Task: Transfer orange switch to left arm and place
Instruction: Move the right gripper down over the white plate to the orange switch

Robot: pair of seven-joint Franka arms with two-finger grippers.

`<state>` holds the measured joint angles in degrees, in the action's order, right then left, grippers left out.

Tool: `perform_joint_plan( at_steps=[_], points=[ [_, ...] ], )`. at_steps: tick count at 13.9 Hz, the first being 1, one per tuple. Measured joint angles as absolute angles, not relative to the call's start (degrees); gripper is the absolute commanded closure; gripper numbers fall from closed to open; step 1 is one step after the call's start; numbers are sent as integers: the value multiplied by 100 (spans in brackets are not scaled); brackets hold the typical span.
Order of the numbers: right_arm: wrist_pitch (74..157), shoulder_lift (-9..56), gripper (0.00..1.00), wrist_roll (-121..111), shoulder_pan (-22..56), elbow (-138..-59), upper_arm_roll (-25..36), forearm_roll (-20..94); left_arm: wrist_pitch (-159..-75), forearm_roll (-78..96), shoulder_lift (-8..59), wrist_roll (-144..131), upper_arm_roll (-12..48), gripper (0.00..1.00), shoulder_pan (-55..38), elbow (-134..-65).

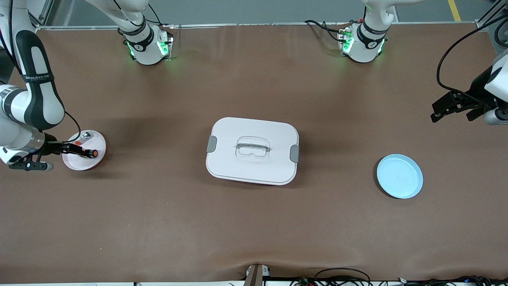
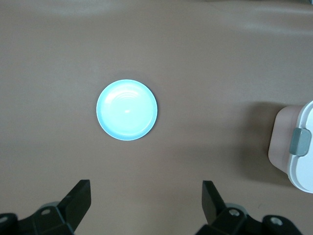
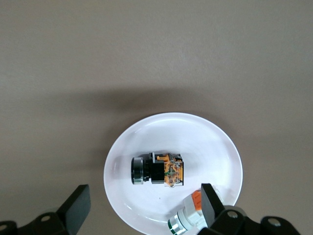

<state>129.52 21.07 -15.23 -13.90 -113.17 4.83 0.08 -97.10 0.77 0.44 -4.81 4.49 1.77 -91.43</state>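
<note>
1 orange switch (image 3: 157, 170) and 1 silvery part (image 3: 185, 218) on white plate (image 3: 215, 142), 9 o'clock of 1 box (image 1: 252, 150); 1 blue plate (image 1: 399, 176) at 3 o'clock. Right gripper (image 3: 142, 208) released over white plate; left gripper (image 2: 146, 203) released, waiting.

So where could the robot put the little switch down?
The blue plate is bare, below the open left tool. Brown table lies bare between it and the box. The white plate under the open right tool is crowded.

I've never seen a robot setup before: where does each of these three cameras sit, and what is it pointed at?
Front view: high across the table, facing both arms' bases; box central.
Left wrist view: on the left arm, looking down past its open left gripper at the blue plate, also seen from the front.
Right wrist view: looking down past the open right gripper at the orange switch on the white plate.
</note>
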Motion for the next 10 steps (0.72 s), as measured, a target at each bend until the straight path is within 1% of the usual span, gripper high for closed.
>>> perform_joint_plan(
  at_steps=[6, 10],
  points=[
    [13314, 2532, 0, -1649, -1569, -11349, 484, 8, -9710, 77, 45, -481, 449, 0, 177, -9144],
    [13382, 2700, 0, -1669, -1631, -11358, 473, 10, -9710, 77, 45, -481, 449, 0, 179, -9144]
  ],
)
